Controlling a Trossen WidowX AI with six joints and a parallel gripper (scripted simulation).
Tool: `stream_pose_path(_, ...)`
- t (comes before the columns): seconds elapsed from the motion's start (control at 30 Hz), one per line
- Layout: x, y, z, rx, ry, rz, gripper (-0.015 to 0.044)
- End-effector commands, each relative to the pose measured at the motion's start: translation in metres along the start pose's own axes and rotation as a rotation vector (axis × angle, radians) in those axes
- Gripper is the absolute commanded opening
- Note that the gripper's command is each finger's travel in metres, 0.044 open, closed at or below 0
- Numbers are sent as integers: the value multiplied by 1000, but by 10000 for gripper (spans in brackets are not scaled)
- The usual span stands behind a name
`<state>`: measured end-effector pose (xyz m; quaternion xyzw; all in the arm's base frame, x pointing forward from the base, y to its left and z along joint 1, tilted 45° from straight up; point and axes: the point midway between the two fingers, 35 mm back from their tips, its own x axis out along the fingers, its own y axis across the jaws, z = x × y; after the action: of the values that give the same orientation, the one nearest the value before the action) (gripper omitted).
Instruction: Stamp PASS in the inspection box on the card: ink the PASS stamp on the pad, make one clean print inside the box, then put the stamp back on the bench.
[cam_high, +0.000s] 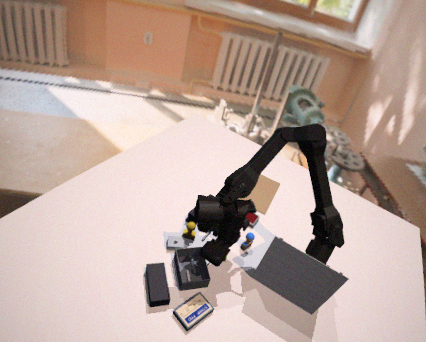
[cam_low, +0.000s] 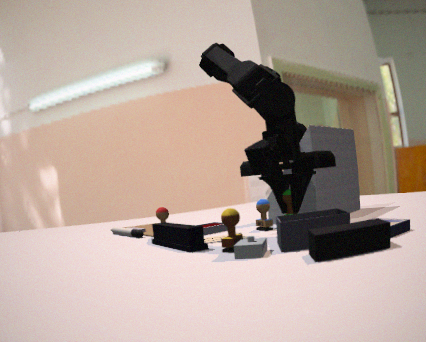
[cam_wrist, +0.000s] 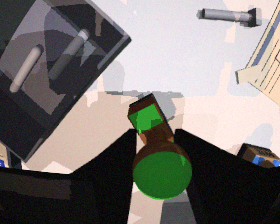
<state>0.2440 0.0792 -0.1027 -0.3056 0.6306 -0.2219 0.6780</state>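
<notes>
Item: green-knobbed stamp (cam_high: 226, 257) (cam_low: 287, 192) (cam_wrist: 162, 175), brown body, held between the fingers (cam_low: 302, 192), which are mostly closed, about a quarter open; its foot is hidden in the exterior view.

Surroundings, by the top view, clock taken from the stamp:
- Nine o'clock, near: dark open-topped box (cam_high: 177, 270) (cam_low: 310, 235) (cam_wrist: 107, 52), rods inside.
- Eight o'clock, beyond the box: black block (cam_high: 157, 284) (cam_low: 350, 241).
- Seven o'clock: stamp pad (cam_high: 193, 311) (cam_low: 400, 227), blue label, flat on the bench (cam_high: 90, 250) (cam_low: 125, 290).
- Two o'clock: blue-knobbed stamp (cam_high: 250, 237) (cam_low: 263, 206) (cam_wrist: 260, 159), upright.
- Ten o'clock: yellow-knobbed stamp (cam_high: 190, 228) (cam_low: 230, 220), upright.
</notes>
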Motion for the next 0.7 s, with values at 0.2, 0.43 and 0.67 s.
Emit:
stream_pose_path(0.2,-7,2,2,8,-3,9,0)
stream_pose_path(0.43,-10,2,2,8,-3,10,0)
stream_pose_path(0.67,-13,2,2,8,-3,11,0)
